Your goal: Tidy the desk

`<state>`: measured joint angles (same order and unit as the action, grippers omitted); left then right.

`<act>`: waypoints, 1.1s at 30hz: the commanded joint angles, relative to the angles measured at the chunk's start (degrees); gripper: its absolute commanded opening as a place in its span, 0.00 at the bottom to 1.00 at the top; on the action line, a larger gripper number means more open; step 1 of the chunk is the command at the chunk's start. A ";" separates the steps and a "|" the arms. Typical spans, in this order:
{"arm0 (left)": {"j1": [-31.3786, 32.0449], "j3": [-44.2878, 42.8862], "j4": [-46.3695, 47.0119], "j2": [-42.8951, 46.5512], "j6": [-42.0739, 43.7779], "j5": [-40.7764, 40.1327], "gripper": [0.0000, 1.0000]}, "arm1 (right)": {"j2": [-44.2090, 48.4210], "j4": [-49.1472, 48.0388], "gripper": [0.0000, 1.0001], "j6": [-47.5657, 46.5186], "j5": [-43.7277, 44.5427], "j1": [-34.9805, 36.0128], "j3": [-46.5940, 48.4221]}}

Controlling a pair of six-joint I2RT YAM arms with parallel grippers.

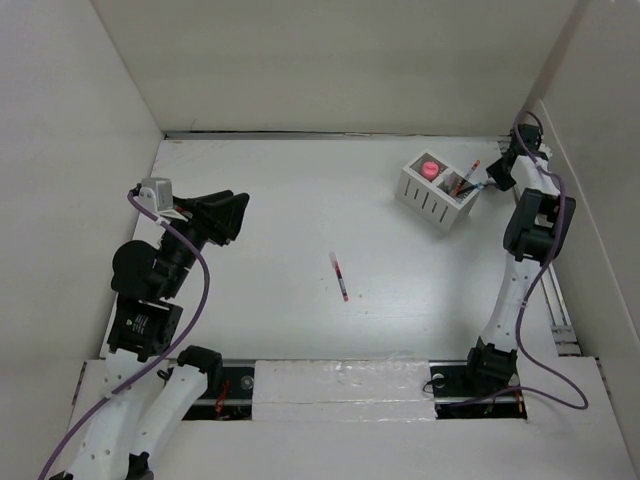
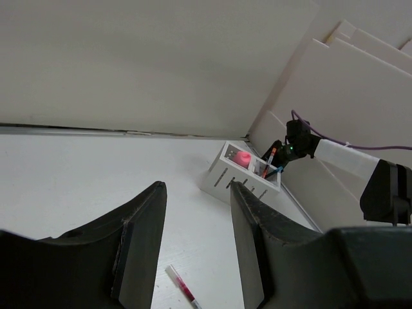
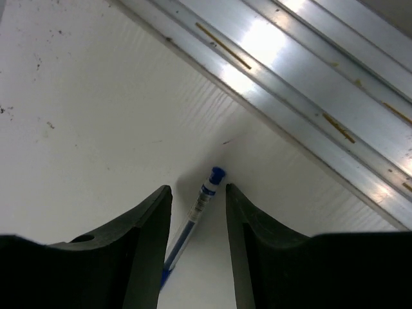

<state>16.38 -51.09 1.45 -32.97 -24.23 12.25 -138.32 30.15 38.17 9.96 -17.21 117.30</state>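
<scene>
The white desk (image 1: pixel 280 210) holds a red pen (image 1: pixel 340 276) lying near its middle; the pen also shows in the left wrist view (image 2: pixel 181 287). My left gripper (image 1: pixel 232 213) is open and empty at the left, its fingers (image 2: pixel 145 238) pointing level toward the back wall. My right gripper (image 1: pixel 492 180) is at the far right beside the white slotted organizer box (image 1: pixel 436 192). It is open, with a blue pen (image 3: pixel 196 215) between its fingers (image 3: pixel 151 238), apart from at least one of them. The blue pen also shows at the box's rim (image 2: pixel 276 171).
The organizer box (image 2: pixel 239 175) holds a pink round object (image 1: pixel 430 167) and a red pen (image 1: pixel 464 178) standing in a slot. A metal rail (image 3: pixel 309 84) runs along the desk's right edge (image 1: pixel 558 315). White walls stand on three sides.
</scene>
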 commanded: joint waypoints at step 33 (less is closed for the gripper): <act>-0.30 -0.24 1.97 -1.39 1.38 -2.23 0.41 | 25.19 -26.80 0.00 -0.71 12.26 5.07 -17.27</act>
<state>16.38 -51.09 1.43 -33.91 -23.77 10.48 -122.85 16.21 39.94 13.32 -14.90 99.42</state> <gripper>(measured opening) 0.404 0.140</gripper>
